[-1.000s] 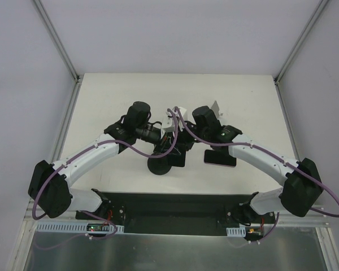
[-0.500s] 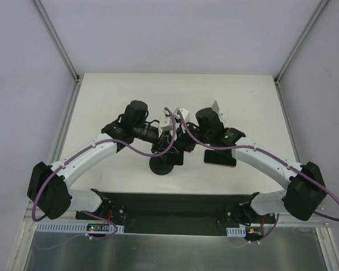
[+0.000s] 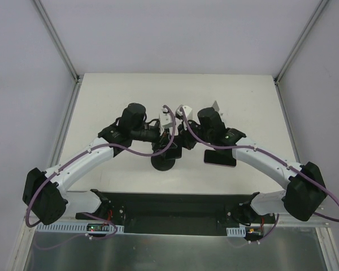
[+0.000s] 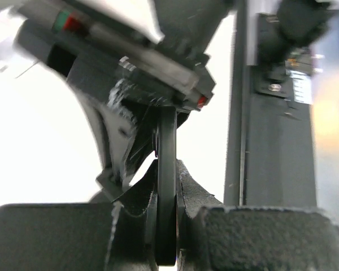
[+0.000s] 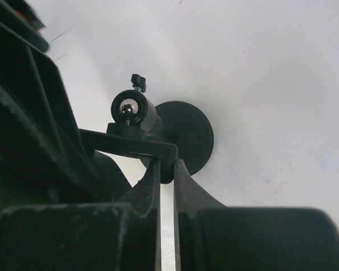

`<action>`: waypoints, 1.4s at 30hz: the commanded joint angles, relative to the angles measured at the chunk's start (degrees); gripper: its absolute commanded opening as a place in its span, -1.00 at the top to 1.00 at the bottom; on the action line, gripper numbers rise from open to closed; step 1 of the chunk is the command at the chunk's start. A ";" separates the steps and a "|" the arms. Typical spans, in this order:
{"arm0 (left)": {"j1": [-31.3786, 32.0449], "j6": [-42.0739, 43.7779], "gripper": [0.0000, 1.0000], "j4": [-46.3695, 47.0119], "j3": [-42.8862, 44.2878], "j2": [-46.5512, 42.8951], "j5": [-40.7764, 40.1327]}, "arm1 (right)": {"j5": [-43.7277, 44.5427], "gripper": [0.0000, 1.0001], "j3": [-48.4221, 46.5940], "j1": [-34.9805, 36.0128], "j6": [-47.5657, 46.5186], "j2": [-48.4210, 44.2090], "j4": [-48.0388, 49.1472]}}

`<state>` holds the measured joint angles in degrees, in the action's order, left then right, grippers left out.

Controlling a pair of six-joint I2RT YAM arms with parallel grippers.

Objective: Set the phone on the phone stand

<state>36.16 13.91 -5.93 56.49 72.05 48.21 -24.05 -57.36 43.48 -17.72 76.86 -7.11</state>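
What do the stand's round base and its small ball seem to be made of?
Base: matte black, probably plastic or coated metal, since it shows no sharp reflections. Ball: probably polished metal, as it is silvery with a bright highlight.

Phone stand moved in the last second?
Yes. The phone stand crept slightly right and away from the black mounting plate, toward the phone, which stayed put.

One phone [image 3: 219,157]; one phone stand [image 3: 164,162]; one left gripper [image 4: 166,167]; one right gripper [image 5: 166,164]; one table [image 3: 113,96].
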 commanded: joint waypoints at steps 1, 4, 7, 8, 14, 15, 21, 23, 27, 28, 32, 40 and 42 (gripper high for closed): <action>2.67 -6.08 1.00 0.04 -2.78 -6.21 -36.99 | 13.53 0.99 3.65 0.98 5.75 -5.22 5.50; 3.56 -13.72 1.00 -0.66 -5.50 -9.02 -54.10 | 29.67 0.99 5.59 4.74 11.19 -6.54 10.87; 4.18 -20.32 1.00 1.96 -10.76 -12.37 -63.90 | 43.77 0.99 9.63 9.75 19.71 -7.95 18.15; 4.61 -20.68 1.00 3.20 -11.92 -12.81 -65.94 | 45.83 0.99 10.33 11.00 21.13 -7.87 18.97; 4.97 -23.22 1.00 5.85 -12.90 -11.58 -73.70 | 66.31 1.00 8.94 22.51 26.50 -5.67 19.42; 5.14 -23.66 1.00 5.76 -12.55 -11.23 -74.04 | 69.90 1.00 8.50 25.13 27.20 -5.06 19.59; 7.08 -22.97 1.00 7.32 -9.30 -5.70 -79.32 | 83.89 1.00 4.99 34.28 34.66 -1.37 17.05; 8.04 -21.22 1.00 8.82 -9.29 -3.77 -79.67 | 85.05 1.00 2.88 35.79 36.69 0.21 16.17; 8.84 -19.63 1.00 11.99 -11.57 -3.58 -78.53 | 86.80 0.99 -1.52 38.16 36.35 3.73 13.18; 8.92 -19.71 1.00 12.43 -12.10 -4.02 -77.31 | 87.24 0.99 -1.26 38.34 35.91 3.30 14.05; 8.84 -18.84 1.00 13.76 -14.39 -8.40 -72.65 | 84.37 0.92 5.22 37.38 27.50 -2.58 21.60; 8.31 -18.31 1.00 12.27 -17.73 -15.09 -68.51 | 45.01 0.14 10.08 22.45 14.12 -12.70 18.54; 7.87 -18.39 1.00 10.95 -16.68 -15.97 -67.20 | 33.27 -0.03 10.08 18.42 13.76 -12.00 17.84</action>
<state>44.88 -6.39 10.11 39.68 57.80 -21.30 35.09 -47.86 67.22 1.30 65.45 10.55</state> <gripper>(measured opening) 0.059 0.449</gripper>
